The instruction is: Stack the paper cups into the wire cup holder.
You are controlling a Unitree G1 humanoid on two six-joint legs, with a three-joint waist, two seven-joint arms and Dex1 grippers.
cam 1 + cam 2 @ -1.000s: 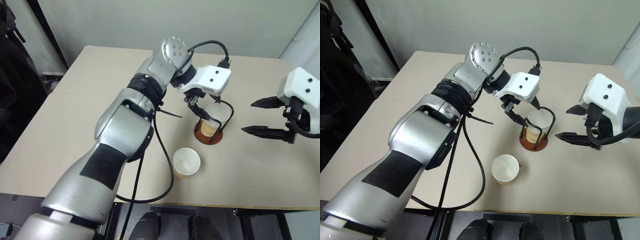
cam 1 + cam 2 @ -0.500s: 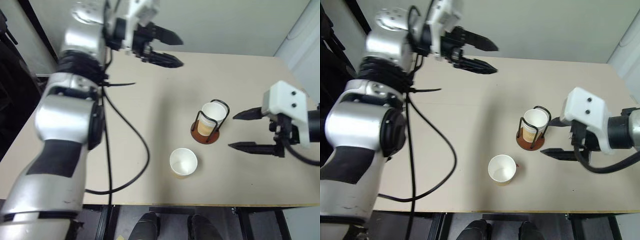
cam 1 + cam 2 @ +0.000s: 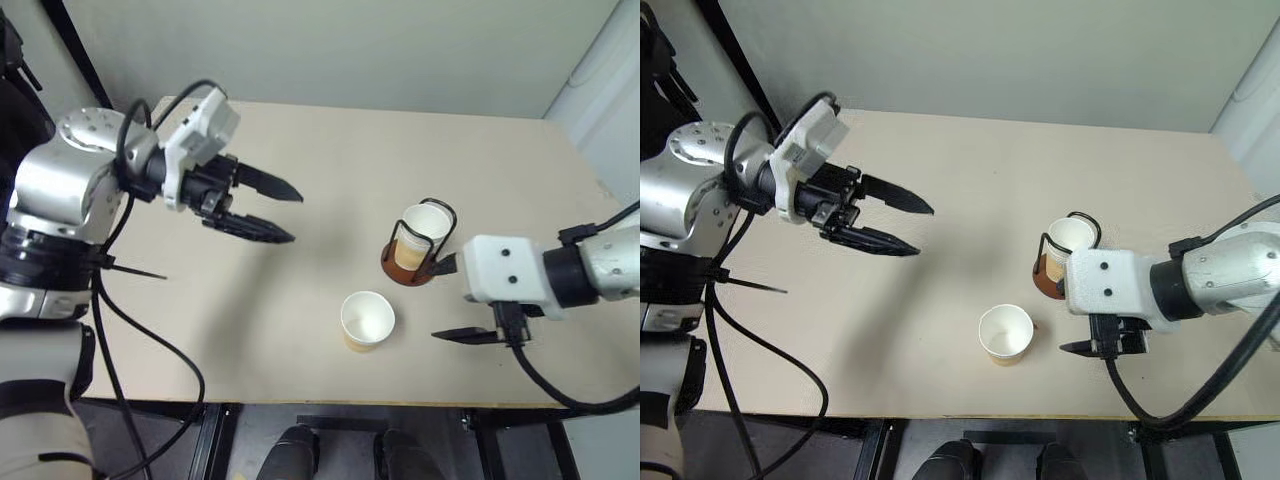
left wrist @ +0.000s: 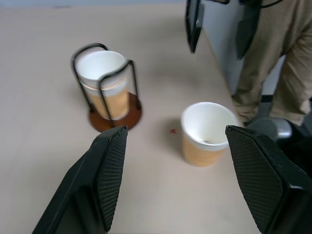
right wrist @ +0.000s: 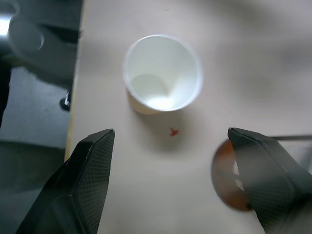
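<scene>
Smooth beige tabletop (image 3: 330, 190) carries a black wire cup holder (image 3: 413, 252) on a round reddish-brown base, two tapered paper cups (image 3: 423, 231) nested inside. At its seven o'clock stands a loose paper cup (image 3: 367, 320), upright. Left gripper (image 3: 282, 212) and right gripper (image 3: 450, 300) both gape wide, empty.

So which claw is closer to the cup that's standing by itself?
Right. The right claw is open just beside the loose cup; the left claw is open farther away, across the table.
</scene>
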